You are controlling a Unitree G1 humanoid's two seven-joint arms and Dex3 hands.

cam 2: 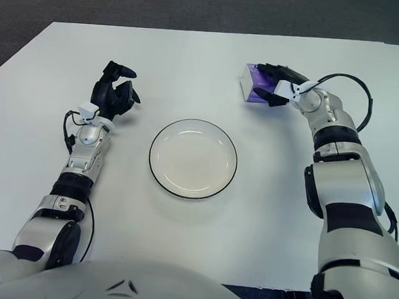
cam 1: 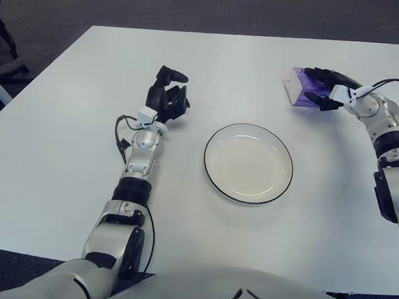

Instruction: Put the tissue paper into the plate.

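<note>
Right hand (cam 2: 276, 85) is at the purple tissue pack (cam 2: 253, 83), far right side of the white table (cam 2: 193, 238). Black fingers (cam 2: 280, 72) wrap over the pack's top and near edge, spread open, not yet gripping it; the pack looks to be down on the table, its left end poking out past the fingertips. Plate (cam 2: 193, 158) sits empty at table centre, nearer the robot and to the left of those fingers, well apart from the pack. Bare tabletop between them. Left hand (cam 2: 113, 94) is left of the plate, fingers loosely curled, holding nothing.
</note>
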